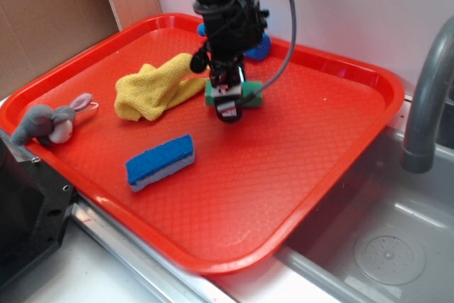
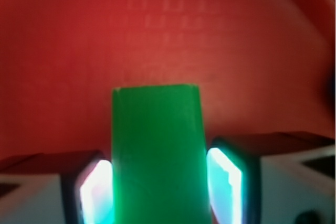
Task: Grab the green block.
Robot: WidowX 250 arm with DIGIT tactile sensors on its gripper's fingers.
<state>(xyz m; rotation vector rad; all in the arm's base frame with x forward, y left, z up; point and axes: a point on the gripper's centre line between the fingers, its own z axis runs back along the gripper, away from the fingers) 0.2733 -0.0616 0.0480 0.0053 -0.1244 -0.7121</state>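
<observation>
The green block rests on the red tray, just right of the yellow cloth. My gripper reaches down over it from above and hides most of it in the exterior view. In the wrist view the green block fills the space between the jaws. Both pale finger pads press flush against its two long sides, so my gripper is shut on the block. The block still seems to sit on the tray floor.
A crumpled yellow cloth lies left of the block. A blue-topped sponge sits nearer the front and a grey plush mouse on the left rim. Behind the arm is a blue object. Right of the tray are a faucet and a sink.
</observation>
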